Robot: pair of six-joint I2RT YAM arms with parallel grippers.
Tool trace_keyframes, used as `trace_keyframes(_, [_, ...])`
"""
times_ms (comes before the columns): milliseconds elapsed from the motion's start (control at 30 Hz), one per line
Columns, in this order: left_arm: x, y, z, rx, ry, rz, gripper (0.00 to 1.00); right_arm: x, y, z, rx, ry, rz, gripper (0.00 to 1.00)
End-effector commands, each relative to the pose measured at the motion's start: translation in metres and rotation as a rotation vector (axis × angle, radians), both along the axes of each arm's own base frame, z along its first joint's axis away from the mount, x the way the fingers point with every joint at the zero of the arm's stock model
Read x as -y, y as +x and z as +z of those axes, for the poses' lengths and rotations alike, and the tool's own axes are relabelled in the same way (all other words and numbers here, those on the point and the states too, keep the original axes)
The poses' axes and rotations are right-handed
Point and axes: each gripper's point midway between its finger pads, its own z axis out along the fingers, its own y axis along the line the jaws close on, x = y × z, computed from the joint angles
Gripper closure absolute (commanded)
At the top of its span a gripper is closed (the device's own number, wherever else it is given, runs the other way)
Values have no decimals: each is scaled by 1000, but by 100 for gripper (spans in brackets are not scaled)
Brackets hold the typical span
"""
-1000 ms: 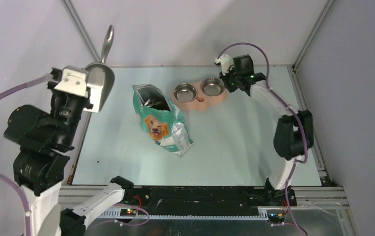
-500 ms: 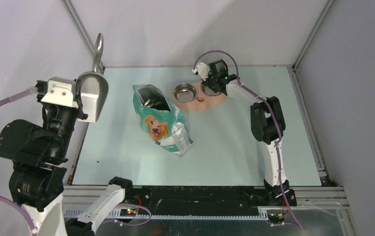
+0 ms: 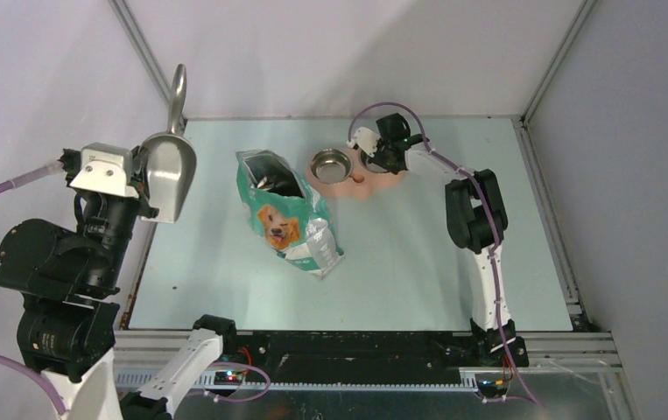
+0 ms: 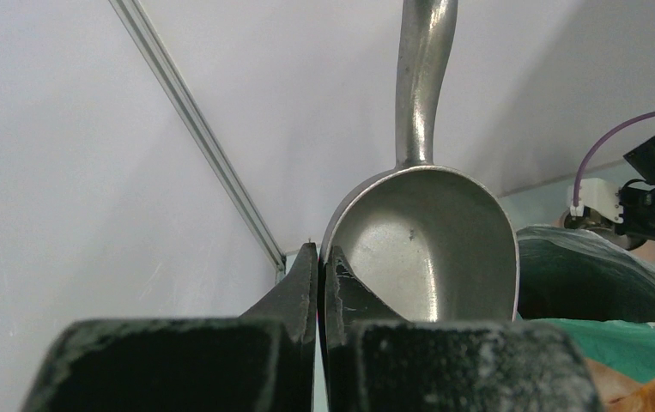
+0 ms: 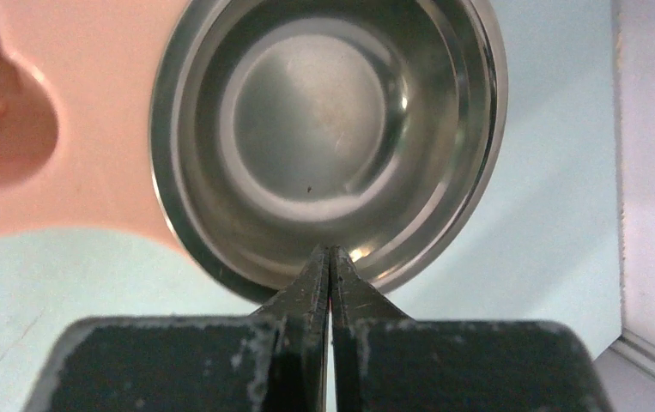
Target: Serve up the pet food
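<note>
Left end effector (image 3: 144, 168), seen from above, is clenched on the rim of the grey metal scoop (image 3: 171, 171). It holds the scoop raised at the table's (image 3: 400, 254) far left, handle pointing away, apparently ready to dip into the open teal bag (image 3: 288, 210). Right end effector (image 3: 376, 150) sits over the right end of the pink feeder (image 3: 352, 185); the left bowl (image 3: 331, 164) is bare. The bag shows a golden dog, but its lettering is too small to read.

From the left wrist, the fingers pinch the scoop's edge, and its hollow is empty.

From the right wrist, the fingers press together on nothing, tips at the near rim of the right bowl (image 5: 306, 112), probably to steady the feeder. No pet food shows anywhere; I judge it lies inside the bag.
</note>
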Motion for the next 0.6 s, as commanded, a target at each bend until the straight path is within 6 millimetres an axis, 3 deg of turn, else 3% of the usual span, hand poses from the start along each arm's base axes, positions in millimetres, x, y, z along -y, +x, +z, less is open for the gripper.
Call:
trace_keyframes(0, [3,-6,12,58,-44,-22,100,22,-41,25,-102,-3,1,100])
trace_keyframes(300, [7,-4,7,51,-80,-41,100,70,-90,10,-236,-36,-80,100])
trace_keyframes(567, [14,-6,2,38,-104,-79,100,76,-151,-2,-340,3,-114,100])
